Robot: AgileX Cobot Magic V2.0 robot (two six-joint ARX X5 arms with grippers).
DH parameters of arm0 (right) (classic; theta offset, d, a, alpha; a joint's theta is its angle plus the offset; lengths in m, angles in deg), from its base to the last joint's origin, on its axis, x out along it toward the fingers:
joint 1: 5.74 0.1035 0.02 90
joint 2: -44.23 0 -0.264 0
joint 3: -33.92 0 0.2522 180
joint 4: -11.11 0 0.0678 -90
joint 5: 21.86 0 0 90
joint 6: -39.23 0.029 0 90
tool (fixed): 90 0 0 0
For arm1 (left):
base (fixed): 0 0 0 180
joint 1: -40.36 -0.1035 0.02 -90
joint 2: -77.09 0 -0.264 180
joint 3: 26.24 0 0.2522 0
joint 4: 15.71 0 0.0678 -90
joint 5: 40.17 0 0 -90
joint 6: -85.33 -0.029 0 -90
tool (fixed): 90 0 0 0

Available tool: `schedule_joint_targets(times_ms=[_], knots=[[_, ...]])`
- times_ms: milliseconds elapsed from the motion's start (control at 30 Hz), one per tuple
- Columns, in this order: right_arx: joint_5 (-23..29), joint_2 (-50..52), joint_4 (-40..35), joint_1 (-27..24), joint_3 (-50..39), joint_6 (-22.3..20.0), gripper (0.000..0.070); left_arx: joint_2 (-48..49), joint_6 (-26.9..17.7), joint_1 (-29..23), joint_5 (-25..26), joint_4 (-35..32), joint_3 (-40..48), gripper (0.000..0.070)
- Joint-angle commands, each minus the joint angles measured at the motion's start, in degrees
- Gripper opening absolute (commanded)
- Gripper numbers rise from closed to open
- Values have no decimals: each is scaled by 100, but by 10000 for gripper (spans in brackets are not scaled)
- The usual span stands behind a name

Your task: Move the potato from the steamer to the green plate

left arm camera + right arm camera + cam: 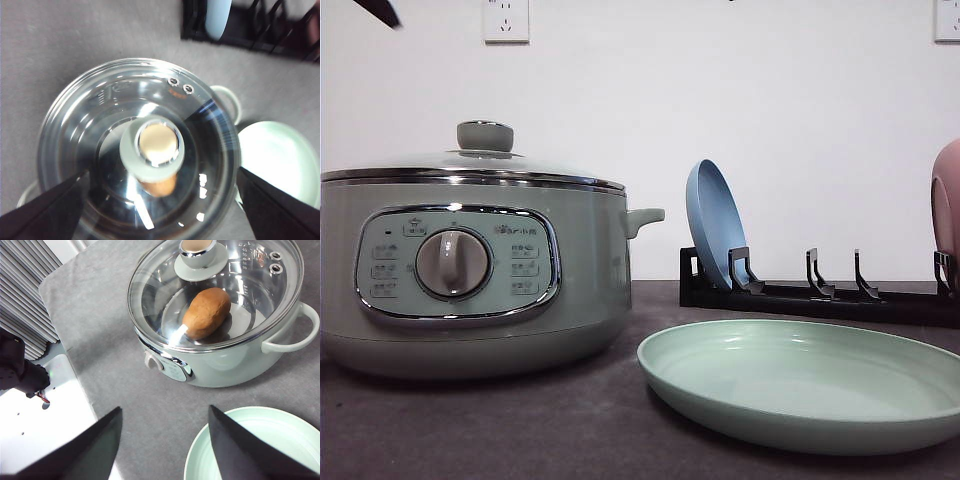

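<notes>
Black fingers of the right gripper (165, 450) hang spread apart, grasping nothing; the green plate (260, 440) lies just under and beside one finger, and past it stands the steamer (220, 315), lid on, with the potato (206, 312) inside. Directly below the left gripper (160, 210), also spread wide and unladen, sits the lid knob (152, 147)

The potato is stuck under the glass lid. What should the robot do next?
Probably lower the left claw onto the lid's knob and close on it. The claw is open right above the knob, the lid covers the steamer, and the potato lies inside. The green plate is empty.
</notes>
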Motion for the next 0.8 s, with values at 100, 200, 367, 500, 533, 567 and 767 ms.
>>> schedule_joint_targets(times_ms=[100, 200, 367, 500, 533, 567, 767], knots=[[2, -59, -20, 35, 92, -76, 339, -694, -175, 271, -368, 107, -447, 589], [2, -59, 6, 35, 92, -76, 339, -1030, -216, 377, -497, 182, -563, 588], [2, -59, 28, 35, 92, -76, 339, -1434, -265, 502, -689, 186, -604, 584], [2, -59, 38, 35, 92, -76, 339, -1659, -266, 546, -712, 206, -604, 583], [2, -59, 40, 35, 92, -76, 339, -1700, -265, 559, -715, 203, -604, 583], [2, -59, 45, 35, 92, -76, 339, -1728, -263, 566, -724, 203, -604, 583], [2, -59, 53, 35, 92, -78, 339, -1841, -262, 601, -894, 266, -604, 564]])
